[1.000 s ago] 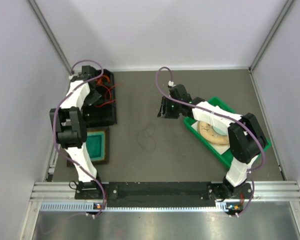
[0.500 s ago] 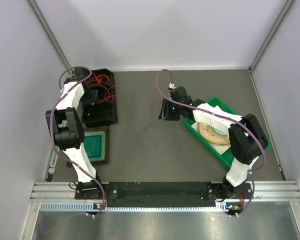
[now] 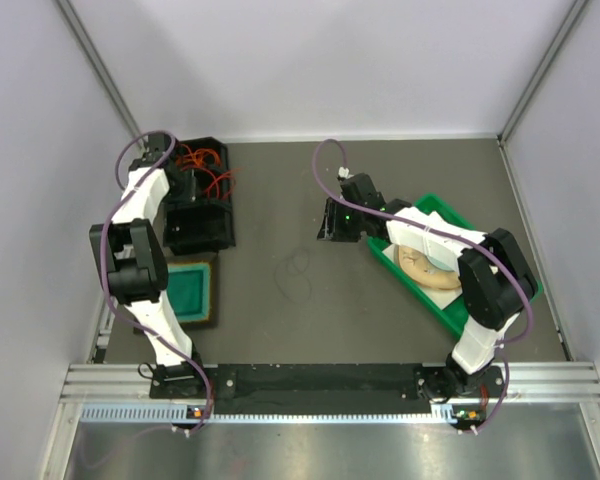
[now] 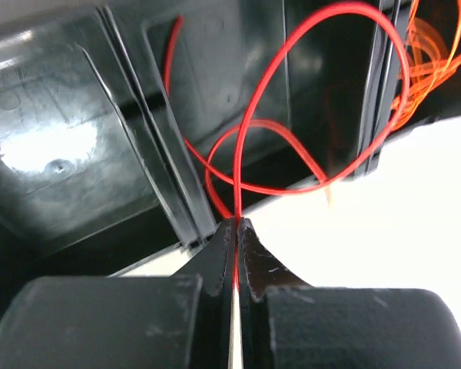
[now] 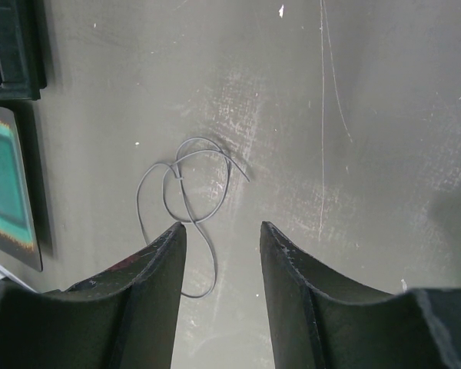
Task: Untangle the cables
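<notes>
Left gripper (image 4: 236,231) pinches a red cable (image 4: 246,154) above the black bin (image 4: 77,154), right gripper (image 5: 220,228) spread over the dark cable (image 5: 186,196); next, seemingly, letting the red cable go.

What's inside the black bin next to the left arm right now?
The black bin holds loose orange-red cables in its far part. The left gripper is shut on one red strand. The left arm covers the bin's left side, so anything there is hidden.

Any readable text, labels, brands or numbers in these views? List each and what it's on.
None readable in any view.
Black tray, green bin, teal pad: no print visible.
Pale strip along the front rail: fine repeated marks, too small to tell whether any are characters.
</notes>
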Controlling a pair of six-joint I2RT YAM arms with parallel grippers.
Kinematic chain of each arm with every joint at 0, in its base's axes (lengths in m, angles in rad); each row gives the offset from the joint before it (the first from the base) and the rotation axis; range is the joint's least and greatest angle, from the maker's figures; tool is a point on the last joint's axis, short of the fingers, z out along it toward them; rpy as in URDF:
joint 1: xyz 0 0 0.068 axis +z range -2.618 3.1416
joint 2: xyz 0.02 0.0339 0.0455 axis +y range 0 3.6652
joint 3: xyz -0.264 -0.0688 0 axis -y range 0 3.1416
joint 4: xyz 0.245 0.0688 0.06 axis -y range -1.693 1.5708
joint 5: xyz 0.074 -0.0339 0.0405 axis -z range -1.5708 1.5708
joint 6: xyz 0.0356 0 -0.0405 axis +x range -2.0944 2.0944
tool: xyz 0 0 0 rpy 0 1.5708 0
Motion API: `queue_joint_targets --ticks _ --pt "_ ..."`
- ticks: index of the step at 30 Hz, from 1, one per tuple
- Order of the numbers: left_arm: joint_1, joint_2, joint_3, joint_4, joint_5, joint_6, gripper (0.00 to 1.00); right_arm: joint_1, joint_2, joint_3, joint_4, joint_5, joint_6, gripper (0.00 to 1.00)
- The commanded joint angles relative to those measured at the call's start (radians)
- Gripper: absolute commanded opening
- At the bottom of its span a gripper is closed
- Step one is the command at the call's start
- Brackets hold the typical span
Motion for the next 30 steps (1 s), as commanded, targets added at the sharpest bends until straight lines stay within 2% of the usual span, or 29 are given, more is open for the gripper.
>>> queue_joint_targets --ticks 1,8,15,20,26,28,29,30 --pt "-0.014 -0.038 -0.032 0.085 -0.115 -0.172 0.00 0.015 -0.053 -0.002 0.031 0.000 -0.001 0.44" --pt "-0.035 -0.029 -0.130 0.186 -0.208 -0.336 0.00 0.015 -0.042 -0.001 0.030 -0.003 -0.001 0.44" --pt "-0.046 0.017 -0.133 0.195 -0.258 -0.449 0.00 0.016 -0.033 0.001 0.025 -0.003 -0.003 0.43" --pt "-0.049 0.086 -0.076 0.125 -0.269 -0.474 0.00 0.015 -0.027 0.001 0.025 -0.006 -0.003 0.43" --pt "-0.049 0.116 -0.064 0.125 -0.264 -0.496 0.00 0.016 -0.024 0.004 0.025 -0.009 -0.004 0.43" --pt "-0.049 0.111 -0.067 0.132 -0.269 -0.485 0.06 0.015 -0.024 0.005 0.025 -0.011 -0.004 0.43" --pt "-0.052 0.105 -0.064 0.129 -0.274 -0.480 0.18 0.015 -0.022 0.005 0.027 -0.011 -0.004 0.43" --pt "-0.052 0.100 -0.064 0.128 -0.280 -0.476 0.25 0.016 -0.022 0.005 0.027 -0.012 -0.004 0.44"
